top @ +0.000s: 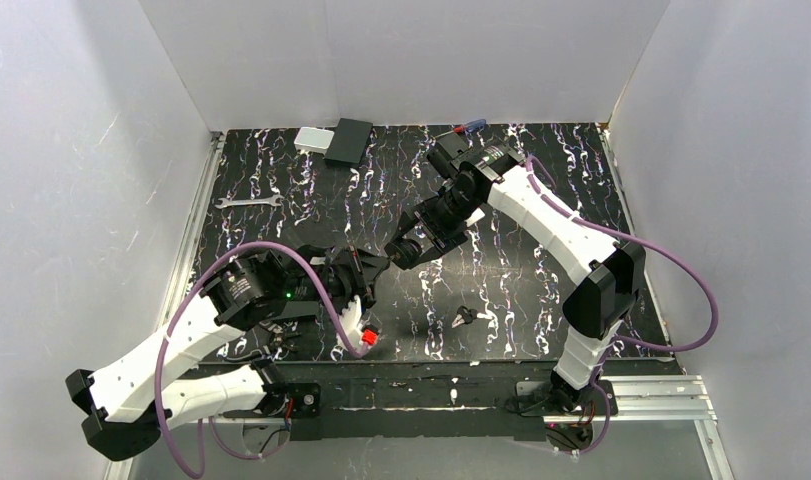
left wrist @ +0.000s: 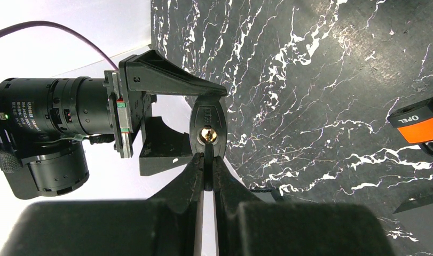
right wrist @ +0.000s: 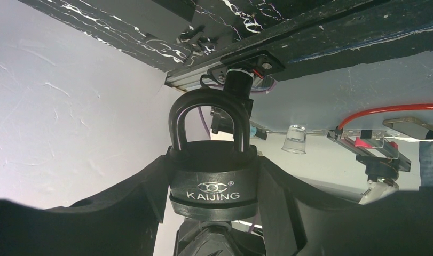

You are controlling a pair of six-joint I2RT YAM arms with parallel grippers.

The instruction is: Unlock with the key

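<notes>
Above marbled table (top: 281,180), left end effector (left wrist: 207,156) pinches dark key (left wrist: 208,178); right end effector (top: 405,247) clamps black padlock (right wrist: 211,186)

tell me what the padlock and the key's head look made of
The padlock: probably metal under a satin black coating, maybe a plastic jacket; soft sheen, white printed lettering. The key head: seemingly moulded black plastic, matte.

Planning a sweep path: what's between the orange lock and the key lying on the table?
Nothing: the top view shows bare marbled table between the orange lock and the key.
</notes>
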